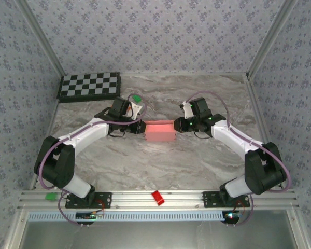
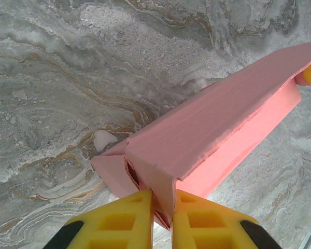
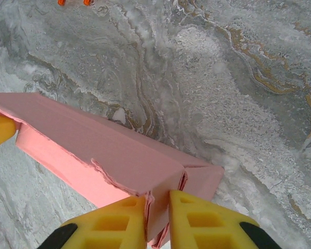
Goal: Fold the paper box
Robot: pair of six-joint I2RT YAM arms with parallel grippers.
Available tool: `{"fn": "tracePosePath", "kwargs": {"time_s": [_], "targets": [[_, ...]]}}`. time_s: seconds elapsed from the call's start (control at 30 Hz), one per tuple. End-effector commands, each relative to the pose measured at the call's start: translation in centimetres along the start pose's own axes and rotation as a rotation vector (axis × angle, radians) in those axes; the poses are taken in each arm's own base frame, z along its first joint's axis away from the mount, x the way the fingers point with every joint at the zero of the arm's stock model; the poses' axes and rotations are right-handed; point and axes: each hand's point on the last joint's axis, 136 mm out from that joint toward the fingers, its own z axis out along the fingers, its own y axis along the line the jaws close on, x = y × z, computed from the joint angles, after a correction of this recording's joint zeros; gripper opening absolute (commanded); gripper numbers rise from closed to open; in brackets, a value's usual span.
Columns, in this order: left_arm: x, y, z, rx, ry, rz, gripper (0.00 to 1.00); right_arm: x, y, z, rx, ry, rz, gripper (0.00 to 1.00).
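**Paper box gripped at both ends above the table**

**Top external view.** The paper box [image 1: 160, 131] is located near the middle of the marbled table [image 1: 145, 166], between the two arms. It is presented as a small, salmon-pink rectangular body with its long axis running left to right. The left gripper [image 1: 143, 127] is positioned at the left end of the box and the right gripper [image 1: 177, 126] at the right end. A checkerboard panel [image 1: 89, 86] is placed at the far left corner of the table, well apart from the box. A small green piece [image 1: 136, 98] is seen just behind the left wrist, and a small red piece [image 1: 158, 197] lies on the near rail.

**Left wrist view.** The left gripper [image 2: 163, 199] is closed on the near end of the paper box [image 2: 207, 135]. A thin edge of card is pinched between the yellow fingers [image 2: 127, 220], with only a narrow gap left between them. The box is raised from the table.

**Right wrist view.** The right gripper [image 3: 156, 202] is likewise closed on the opposite end of the paper box [image 3: 109, 150]. A folded card edge is clamped between the yellow fingers [image 3: 207, 220]. The torn-looking upper edge of one panel is visible along the box.
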Motion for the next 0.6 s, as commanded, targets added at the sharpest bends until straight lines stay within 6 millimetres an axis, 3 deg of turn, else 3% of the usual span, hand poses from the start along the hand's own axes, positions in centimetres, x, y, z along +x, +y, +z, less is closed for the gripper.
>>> {"fn": "tracePosePath", "kwargs": {"time_s": [0.0,0.57], "targets": [[-0.2,-0.14,0.21,0.004,0.012,0.004,0.15,-0.36,0.88,-0.07,-0.037,0.013,0.01,0.16],[-0.04,-0.03,0.34,0.001,0.018,0.001,0.15,-0.45,0.93,0.06,-0.05,0.035,0.026,0.19]]}}
